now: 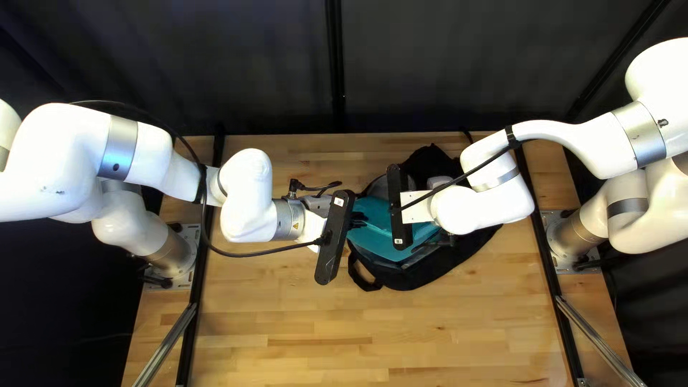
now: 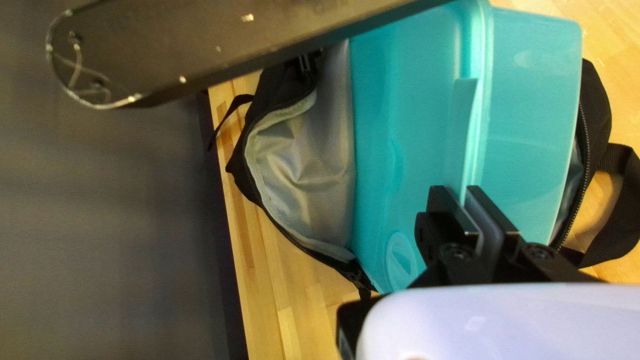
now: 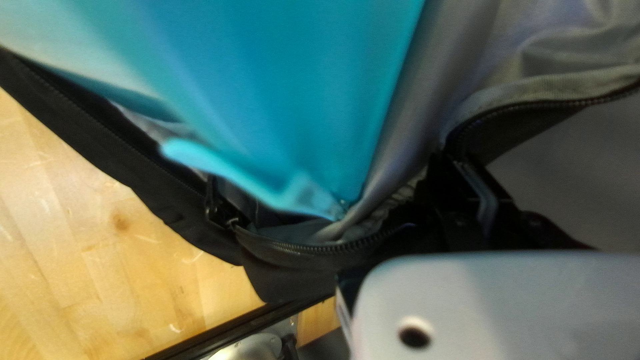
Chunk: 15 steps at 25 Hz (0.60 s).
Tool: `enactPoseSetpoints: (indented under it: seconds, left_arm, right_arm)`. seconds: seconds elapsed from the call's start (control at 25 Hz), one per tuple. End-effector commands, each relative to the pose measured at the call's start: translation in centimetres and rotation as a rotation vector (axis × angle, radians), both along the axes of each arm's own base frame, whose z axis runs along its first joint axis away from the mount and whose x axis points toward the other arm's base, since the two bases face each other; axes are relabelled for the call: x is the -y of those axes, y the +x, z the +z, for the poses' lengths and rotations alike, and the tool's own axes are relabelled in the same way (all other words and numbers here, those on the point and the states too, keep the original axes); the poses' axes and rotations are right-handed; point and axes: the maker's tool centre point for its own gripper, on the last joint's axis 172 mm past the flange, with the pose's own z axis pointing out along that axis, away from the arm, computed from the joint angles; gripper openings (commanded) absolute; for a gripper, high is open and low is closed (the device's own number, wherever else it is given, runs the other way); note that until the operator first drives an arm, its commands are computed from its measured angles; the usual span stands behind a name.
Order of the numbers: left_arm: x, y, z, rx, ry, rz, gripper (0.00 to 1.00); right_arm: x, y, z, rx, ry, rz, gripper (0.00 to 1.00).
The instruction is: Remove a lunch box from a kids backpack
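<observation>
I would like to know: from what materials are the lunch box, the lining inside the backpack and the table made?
The lunch box looks like smooth, semi-gloss plastic: moulded rim, slightly see-through sides. The lining seems a thin, silvery coated fabric, perhaps nylon or polyester, since it creases with a soft sheen. The table appears to be light wood, probably varnished, with joined strips and grain.

Top left view: left arm [image 1: 72, 158] cut off at 9 o'clock, right arm [image 1: 666, 79] at 3 o'clock; box [image 1: 380, 236] partly hidden.
</observation>
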Motion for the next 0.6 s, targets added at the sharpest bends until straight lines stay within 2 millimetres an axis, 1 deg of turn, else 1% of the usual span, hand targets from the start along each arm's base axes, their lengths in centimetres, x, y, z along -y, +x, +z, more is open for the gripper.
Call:
enactPoseSetpoints:
  seconds: [0.04,0.2,0.44,0.6]
  left_arm:
    - [0.4,-0.8,0.4,-0.003,0.004,-0.003,0.0]
    - [0.8,-1.4,0.5,-0.01,0.003,-0.006,0.0]
    - [1.9,-3.0,1.8,-0.02,0.01,-0.01,0.0]
    - [2.7,-3.9,1.8,-0.029,0.009,-0.01,0.0]
  right_arm:
    - [0.1,-0.4,0.2,-0.001,-0.001,-0.004,0.0]
    - [0.3,-0.8,0.3,-0.001,-0.003,-0.011,0.0]
    - [0.3,-1.3,0.5,-0.004,-0.005,-0.017,0.0]
    - [0.5,-1.7,0.9,-0.003,-0.008,-0.022,0.0]
